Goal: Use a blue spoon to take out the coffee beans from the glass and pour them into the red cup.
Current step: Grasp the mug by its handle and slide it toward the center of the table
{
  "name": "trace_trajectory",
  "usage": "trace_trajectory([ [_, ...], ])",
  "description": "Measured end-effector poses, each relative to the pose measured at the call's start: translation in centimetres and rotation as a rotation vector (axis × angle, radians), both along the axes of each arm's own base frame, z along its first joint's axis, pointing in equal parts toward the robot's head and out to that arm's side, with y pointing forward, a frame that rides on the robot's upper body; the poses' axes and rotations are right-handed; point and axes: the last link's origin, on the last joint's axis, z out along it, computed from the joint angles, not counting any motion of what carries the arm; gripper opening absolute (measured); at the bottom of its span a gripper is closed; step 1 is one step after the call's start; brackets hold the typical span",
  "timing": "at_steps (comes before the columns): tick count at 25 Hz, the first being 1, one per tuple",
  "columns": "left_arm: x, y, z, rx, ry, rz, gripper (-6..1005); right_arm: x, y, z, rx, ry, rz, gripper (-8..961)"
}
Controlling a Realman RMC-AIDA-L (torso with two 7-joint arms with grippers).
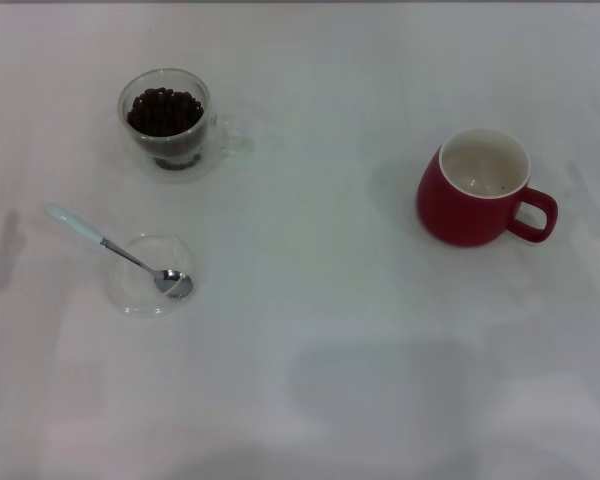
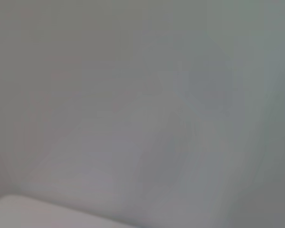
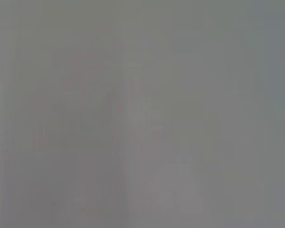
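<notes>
The blue spoon (image 1: 120,252) is rested in a clear dish (image 1: 148,274) near the glass (image 1: 168,122) of coffee beans (image 1: 164,110), the red cup (image 1: 477,186) well apart; neither end effector is seen.

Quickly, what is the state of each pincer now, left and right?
Left pincer: not in view in any picture, so its state cannot be told.
Right pincer: not in view either; nothing shows it holding anything.

Neither robot arm appears in the head view, and no gripper, wrist or finger shows there. Both wrist views show only a plain pale grey surface, with none of either arm's own fingers visible, so their pose cannot be told.
</notes>
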Motion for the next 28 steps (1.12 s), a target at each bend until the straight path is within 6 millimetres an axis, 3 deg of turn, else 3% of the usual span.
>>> trace_trajectory([
  [10,0.6,-0.3,-1.3,-0.045,-0.028,-0.01,847,1.3,-2.5,0.2,0.004,-0.015,-0.057,856],
  [19,1.0,0.2,-1.3,-0.039,-0.036,-0.022,836,1.0,-5.5,-2.0,-0.129,-0.016,-0.03,857],
  [28,1.5,0.8,-1.5,-0.045,-0.042,-0.041,836,0.4,-3.6,-4.8,-0.313,-0.06,-0.003,857],
])
